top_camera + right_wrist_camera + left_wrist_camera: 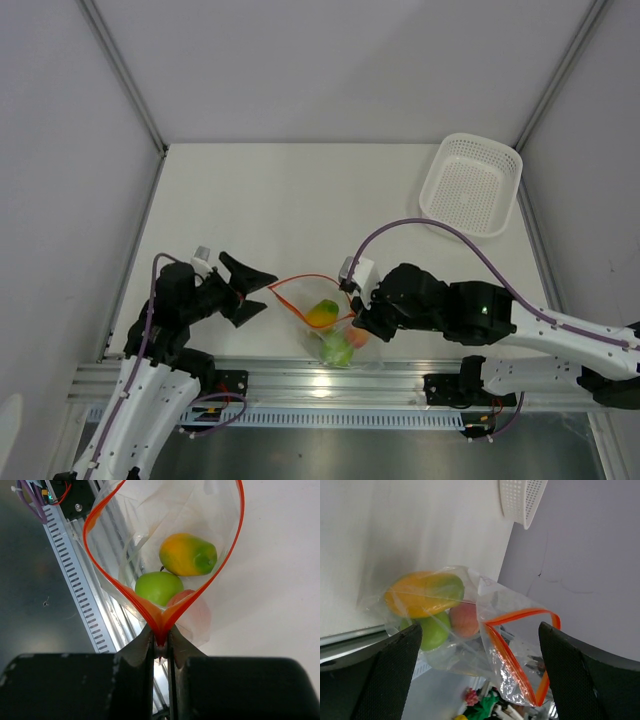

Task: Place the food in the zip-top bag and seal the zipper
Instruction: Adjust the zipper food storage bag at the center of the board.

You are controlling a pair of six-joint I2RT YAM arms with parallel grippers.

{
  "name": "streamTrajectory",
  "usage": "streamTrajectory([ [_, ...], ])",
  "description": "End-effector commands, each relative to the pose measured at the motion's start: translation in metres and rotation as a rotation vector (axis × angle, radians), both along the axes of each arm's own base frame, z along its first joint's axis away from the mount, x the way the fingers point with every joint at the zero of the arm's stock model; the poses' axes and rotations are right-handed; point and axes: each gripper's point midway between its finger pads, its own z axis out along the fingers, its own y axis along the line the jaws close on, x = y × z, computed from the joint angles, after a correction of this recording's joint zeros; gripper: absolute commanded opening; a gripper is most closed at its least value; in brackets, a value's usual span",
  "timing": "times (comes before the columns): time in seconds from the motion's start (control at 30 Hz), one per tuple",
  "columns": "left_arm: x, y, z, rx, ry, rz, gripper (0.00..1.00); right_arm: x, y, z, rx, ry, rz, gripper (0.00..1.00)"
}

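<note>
Nearest the arm bases, at the front edge of the white table [300, 200] and just beside the aluminium rail [330, 378], is the small, clear, crinkly plastic zip-top bag [510, 610]. All three toy fruits are inside it. The lime-green ball [159, 587], the yellow-orange piece [187, 555] and the smaller red-orange one [465, 620] are bunched at the bottom, on the rail side. The mouth gapes in a loop, so the thin red-orange zipper [159, 622] is not yet sealed.

The right gripper [161, 642] is clamped narrowly on one end of the zipper, where its two strips meet. The left gripper [262, 292] stands wide and holds nothing. It faces the opposite end of the mouth, near it but apart, with the bag between the two grippers.

The film looks light, limp and slippery, and would likely crumple or slide if pushed. The fruits' weight probably anchors the bottom. The zipper seems the stiffest part and the sensible place to pinch, starting at its free end.

Farthest off, at the table's far right corner, sits a white perforated basket [470, 185], well apart from the bag.
</note>
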Motion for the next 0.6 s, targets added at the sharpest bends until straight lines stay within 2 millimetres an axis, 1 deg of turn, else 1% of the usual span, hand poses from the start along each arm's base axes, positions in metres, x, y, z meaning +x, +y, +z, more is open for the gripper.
streamTrajectory([
  [0.0, -0.002, -0.008, -0.001, -0.138, 0.136, 0.039, 0.98, 0.001, 0.0, 0.005, 0.016, -0.025, -0.007, 0.0],
  [0.07, -0.002, -0.008, -0.008, -0.156, 0.199, 0.068, 0.97, 0.0, 0.0, 0.005, 0.017, -0.028, -0.01, 0.0],
  [0.13, -0.001, -0.007, -0.01, -0.162, 0.223, 0.091, 0.97, -0.001, -0.001, 0.004, 0.015, -0.029, -0.006, 0.0],
  [0.23, 0.004, -0.006, -0.005, -0.187, 0.239, 0.126, 0.96, -0.002, -0.001, 0.0, 0.008, -0.024, -0.006, 0.0],
  [0.33, 0.007, -0.004, -0.005, -0.209, 0.273, 0.163, 0.96, -0.003, -0.001, -0.007, -0.011, -0.029, -0.001, 0.0],
  [0.43, 0.006, -0.006, -0.01, -0.238, 0.335, 0.181, 0.96, -0.003, 0.0, -0.013, -0.036, -0.033, 0.001, 0.0],
  [0.57, 0.008, -0.008, -0.002, -0.252, 0.343, 0.171, 0.96, -0.003, 0.002, -0.016, -0.056, -0.044, 0.001, 0.0],
])
